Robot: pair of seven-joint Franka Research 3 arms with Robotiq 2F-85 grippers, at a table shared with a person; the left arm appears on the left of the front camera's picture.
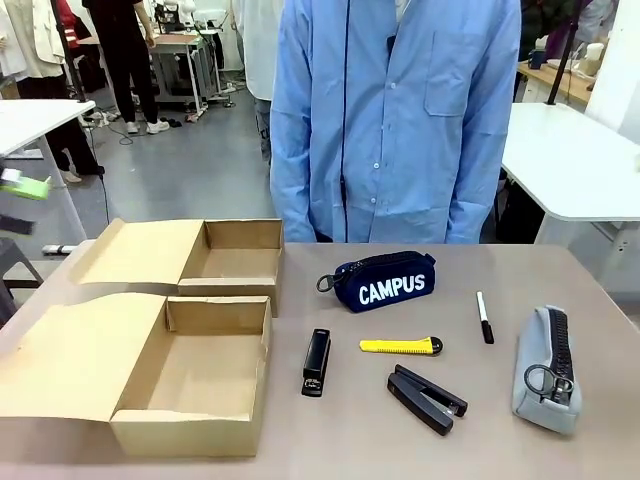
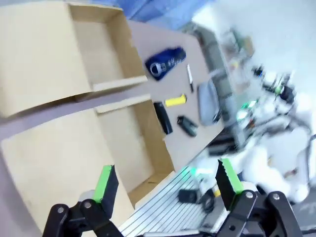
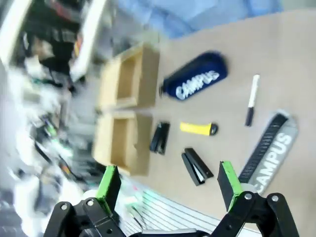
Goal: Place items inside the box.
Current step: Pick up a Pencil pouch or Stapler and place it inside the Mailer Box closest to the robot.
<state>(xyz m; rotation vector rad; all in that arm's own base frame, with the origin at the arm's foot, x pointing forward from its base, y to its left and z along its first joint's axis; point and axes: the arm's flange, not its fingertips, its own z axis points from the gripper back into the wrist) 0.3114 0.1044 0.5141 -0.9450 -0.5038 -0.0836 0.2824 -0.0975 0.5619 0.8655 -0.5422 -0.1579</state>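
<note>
Left fingers (image 2: 105,183) spread wide, empty, raised above bench (image 1: 580,280). Right fingers (image 3: 228,181) also wide, empty. Near box (image 1: 190,375) and far box (image 1: 235,262) at bench left, lids open. Right of boxes, on bench: stapler (image 1: 316,362), pouch (image 1: 385,281), knife (image 1: 400,346), second stapler (image 1: 427,398), marker (image 1: 484,317), grey case (image 1: 545,370)

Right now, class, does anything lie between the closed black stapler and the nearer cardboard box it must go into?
Nothing visible does. The closed stapler lies just right of the near box, only tabletop between them. The box's lid flap opens leftward, away from the stapler; the yellow knife lies to the stapler's right.
</note>
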